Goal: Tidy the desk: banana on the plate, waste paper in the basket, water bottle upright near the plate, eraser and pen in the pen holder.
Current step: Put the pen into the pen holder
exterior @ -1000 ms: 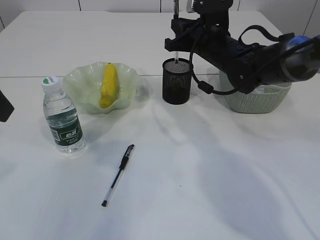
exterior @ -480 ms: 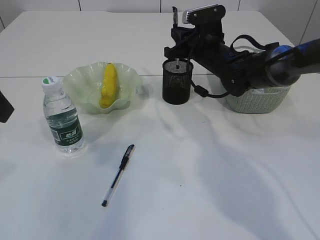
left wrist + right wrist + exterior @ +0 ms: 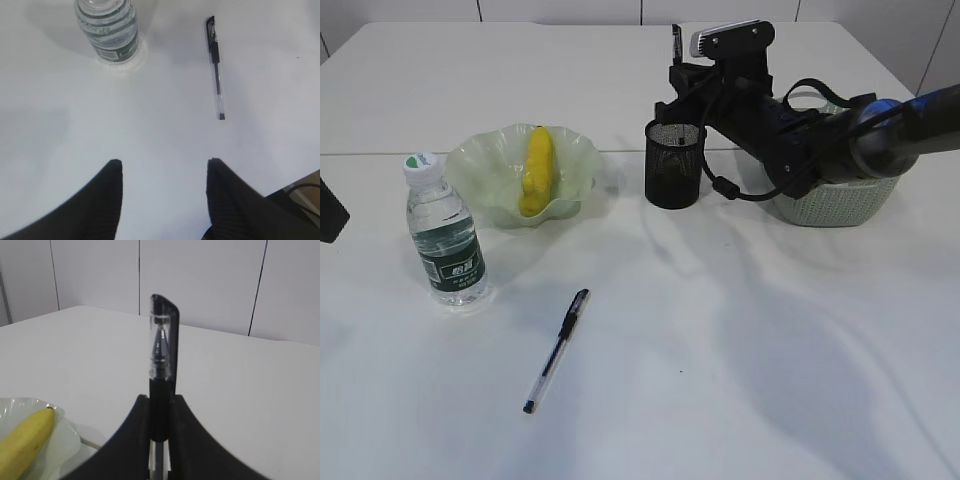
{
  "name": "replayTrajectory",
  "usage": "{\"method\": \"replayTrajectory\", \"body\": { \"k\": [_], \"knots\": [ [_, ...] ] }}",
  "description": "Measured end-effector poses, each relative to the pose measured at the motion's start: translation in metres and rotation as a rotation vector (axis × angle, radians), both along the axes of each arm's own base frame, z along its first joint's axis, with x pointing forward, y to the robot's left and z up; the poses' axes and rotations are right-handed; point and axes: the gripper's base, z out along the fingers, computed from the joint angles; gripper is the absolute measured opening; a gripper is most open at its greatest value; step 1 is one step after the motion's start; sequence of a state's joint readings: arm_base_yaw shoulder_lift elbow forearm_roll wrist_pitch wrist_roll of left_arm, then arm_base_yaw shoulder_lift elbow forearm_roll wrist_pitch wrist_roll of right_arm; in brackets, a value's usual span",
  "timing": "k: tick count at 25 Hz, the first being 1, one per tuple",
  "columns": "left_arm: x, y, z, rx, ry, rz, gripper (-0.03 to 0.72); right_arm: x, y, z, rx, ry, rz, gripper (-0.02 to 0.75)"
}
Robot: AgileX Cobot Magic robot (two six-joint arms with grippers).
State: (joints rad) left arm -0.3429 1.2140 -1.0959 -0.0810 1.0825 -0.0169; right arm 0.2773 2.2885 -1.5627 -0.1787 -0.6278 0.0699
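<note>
The left claw hung over the table with its jaws apart and empty. The loose pen lay at its 1 o'clock, pointing near 12. The right claw was clamped on another pen, standing upright just above the pen holder. Bare white table lay all around.

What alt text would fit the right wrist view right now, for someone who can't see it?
The right gripper is shut on an upright pen, its clear cap end pointing up, against a white desk and pale wall panels. At lower left, the tip of the banana lies in the pale green plate.
</note>
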Motion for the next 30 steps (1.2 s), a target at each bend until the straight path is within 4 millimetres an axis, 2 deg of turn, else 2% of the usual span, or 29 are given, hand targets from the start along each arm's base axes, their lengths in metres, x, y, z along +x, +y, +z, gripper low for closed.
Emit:
{"method": "replayTrajectory", "body": {
  "k": [9,12,15,18,30],
  "knots": [
    [0.0000,-0.0007,0.0002,-0.008,-0.001,-0.001,0.381,0.0003,-0.0011,0.0000,0.000,0.000,-0.002,0.069],
    [-0.0002,-0.0017,0.0003,-0.021,0.003,0.001,0.381,0.0003,-0.0011,0.0000,0.000,0.000,-0.002,0.135],
    [-0.0003,-0.0021,0.0004,-0.027,0.005,0.002,0.381,0.0003,-0.0011,0.0000,0.000,0.000,-0.002,0.251],
    [0.0006,-0.0025,0.0009,-0.033,-0.007,0.003,0.381,0.0003,-0.0011,0.0000,0.000,0.000,-0.002,0.310],
    [0.0023,-0.0031,0.0019,-0.040,-0.027,0.005,0.381,0.0001,-0.0014,0.0013,-0.005,0.024,-0.005,0.327]
  ]
}}
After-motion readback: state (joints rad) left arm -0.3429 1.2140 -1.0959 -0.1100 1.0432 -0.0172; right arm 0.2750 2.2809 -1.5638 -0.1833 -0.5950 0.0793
